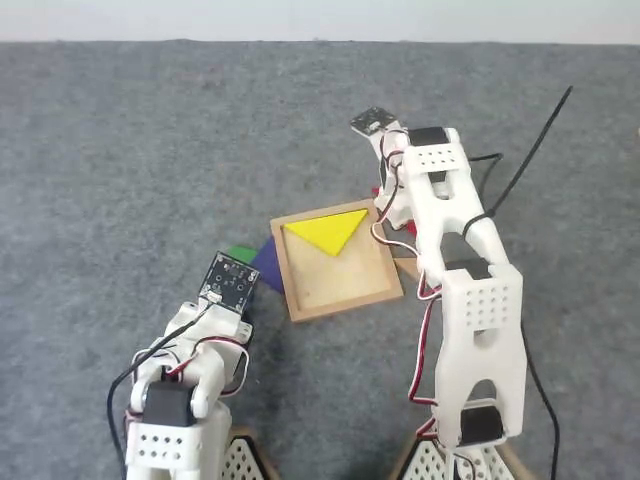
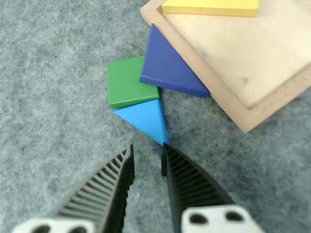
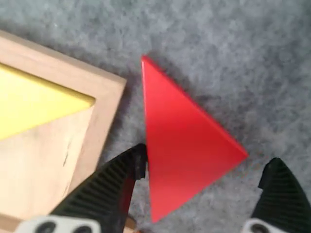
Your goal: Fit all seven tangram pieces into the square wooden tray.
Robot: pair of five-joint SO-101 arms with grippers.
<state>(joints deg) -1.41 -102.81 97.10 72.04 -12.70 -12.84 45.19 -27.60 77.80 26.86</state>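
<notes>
The square wooden tray lies mid-table with a yellow triangle in its far corner. Beside its left edge sit a dark blue triangle, a green square and a light blue triangle, all touching. My left gripper hovers just short of the light blue triangle's tip, narrowly open and empty. A red triangle lies flat on the carpet by the tray's rim. My right gripper stands wide open over it, one finger on each side.
Grey carpet covers the whole table, with wide free room at the back and left. The right arm stretches along the tray's right side. A tan sliver shows under it by the tray's edge.
</notes>
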